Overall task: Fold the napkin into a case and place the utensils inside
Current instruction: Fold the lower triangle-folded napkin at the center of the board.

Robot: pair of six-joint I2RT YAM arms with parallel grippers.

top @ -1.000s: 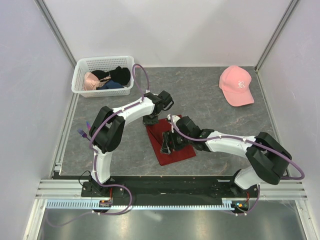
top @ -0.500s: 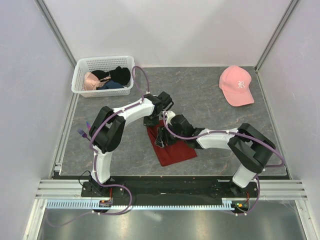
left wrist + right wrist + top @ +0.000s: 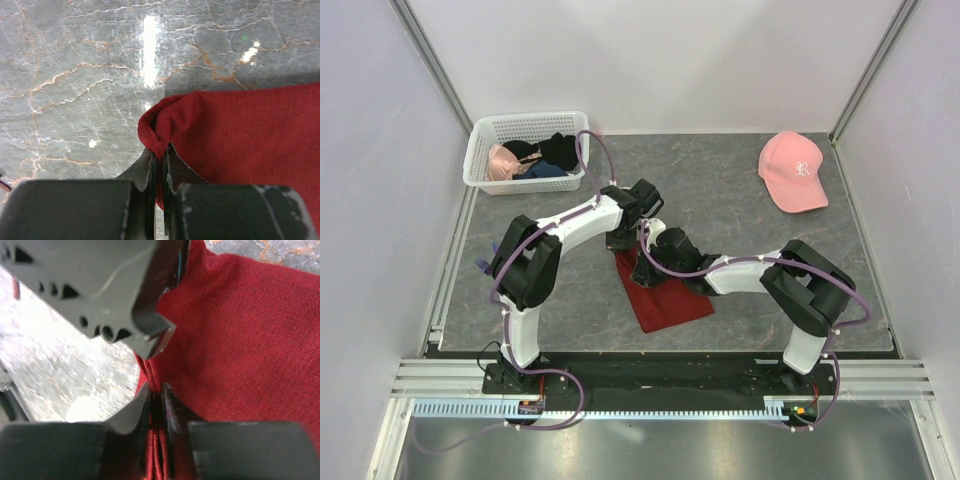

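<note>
The dark red napkin [image 3: 670, 297] lies folded on the grey marble table, between the two arms. My left gripper [image 3: 620, 241] is shut on its far left corner, and the cloth [image 3: 235, 135] bunches up between the left gripper's fingertips [image 3: 159, 156]. My right gripper [image 3: 644, 272] is just in front of it, shut on the layered left edge of the napkin [image 3: 235, 330]. In the right wrist view the folds run between the right gripper's jaws [image 3: 157, 396], with the left gripper's finger [image 3: 150, 320] right above. The utensils lie at the left of the table.
A white basket [image 3: 480, 158] holding black and pink garments stands at the back left. A pink cap [image 3: 793, 170] lies at the back right. Grey walls close in the table on three sides.
My right gripper has moved left across the napkin to its left edge and has closed on the cloth there. The left gripper has kept its grip on the corner and barely shifted.
</note>
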